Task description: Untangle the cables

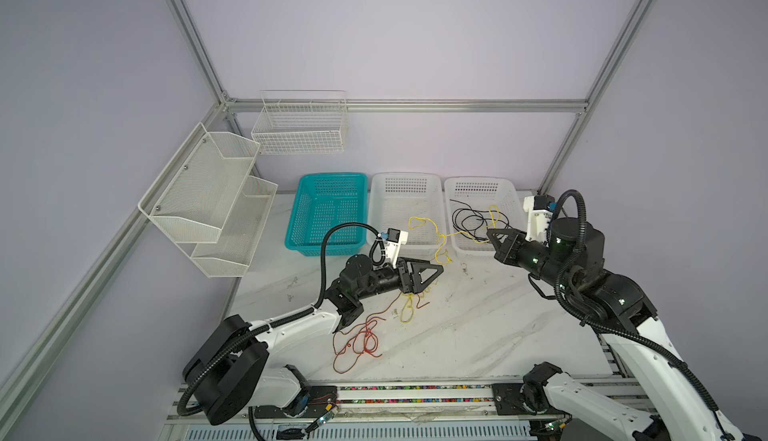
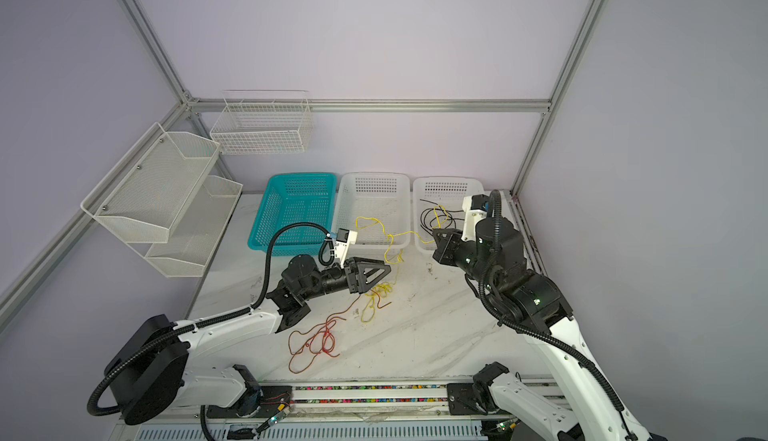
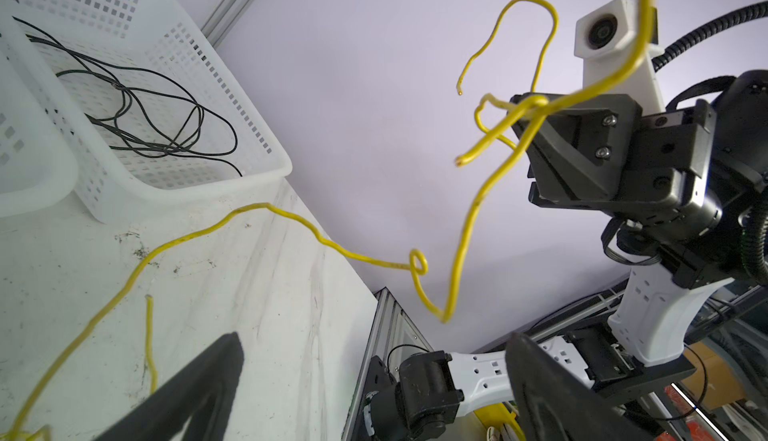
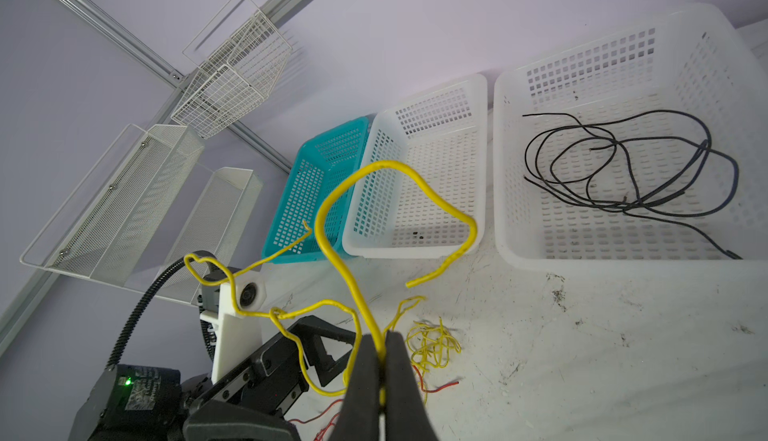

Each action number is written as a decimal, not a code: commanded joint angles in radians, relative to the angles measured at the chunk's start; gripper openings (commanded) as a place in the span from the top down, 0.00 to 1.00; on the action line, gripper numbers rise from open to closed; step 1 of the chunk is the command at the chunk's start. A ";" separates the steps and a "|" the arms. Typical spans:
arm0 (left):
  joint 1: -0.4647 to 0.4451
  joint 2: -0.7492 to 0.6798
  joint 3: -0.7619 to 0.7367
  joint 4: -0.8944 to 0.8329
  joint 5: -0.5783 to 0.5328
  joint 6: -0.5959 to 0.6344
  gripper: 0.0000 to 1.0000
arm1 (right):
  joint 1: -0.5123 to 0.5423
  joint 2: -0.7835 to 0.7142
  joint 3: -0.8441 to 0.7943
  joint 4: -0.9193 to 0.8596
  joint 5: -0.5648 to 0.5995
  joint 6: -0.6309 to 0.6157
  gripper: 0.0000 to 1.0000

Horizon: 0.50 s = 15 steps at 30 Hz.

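Loops of thin red-orange cable (image 1: 357, 343) sprawl on the white marble-patterned tabletop (image 1: 498, 335) at front left, their long run slanting from the near edge toward the back right. Behind them sits a teal perforated plastic basket (image 1: 332, 177). The left arm reaches in from the front-left corner, forearm angled up and wrist levelled, so the left gripper (image 1: 439, 269) points to the right well above the table, in front of the middle white perforated plastic basket (image 1: 405, 175). Its jaws are spread wide and grip nothing. Below and beside its fingertips a bunched end of the thin yellow cable (image 4: 386, 164) rests on the table. From there the strand climbs past the open fingers, kinks over the middle basket's front rim and runs rightward through the air – roughly left to right overall – to the right gripper (image 4: 381, 360), which is clenched on it, with a free loop arching beyond the pinch. The right arm comes from the front right, elbow bent, gripper raised and aimed left at the front rim of the right-hand white perforated plastic basket (image 1: 480, 180). Thin black cables (image 1: 469, 220) lie loosely coiled inside that basket.
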<state>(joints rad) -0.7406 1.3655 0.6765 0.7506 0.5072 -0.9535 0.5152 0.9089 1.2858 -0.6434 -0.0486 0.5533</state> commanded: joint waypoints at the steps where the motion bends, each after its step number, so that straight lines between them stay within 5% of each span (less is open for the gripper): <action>1: -0.013 0.017 0.017 0.169 -0.042 -0.055 0.00 | -0.004 -0.005 0.027 0.034 -0.014 0.021 1.00; 9: -0.026 0.072 0.046 0.190 -0.094 -0.062 0.02 | -0.004 -0.004 0.017 0.052 -0.030 0.035 1.00; 15: -0.031 0.119 0.105 0.182 -0.081 -0.072 0.22 | -0.004 -0.006 0.007 0.059 -0.028 0.045 1.00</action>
<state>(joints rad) -0.7658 1.4746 0.6823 0.8822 0.4324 -1.0210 0.5152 0.9089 1.2858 -0.6266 -0.0692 0.5797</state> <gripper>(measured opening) 0.796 0.052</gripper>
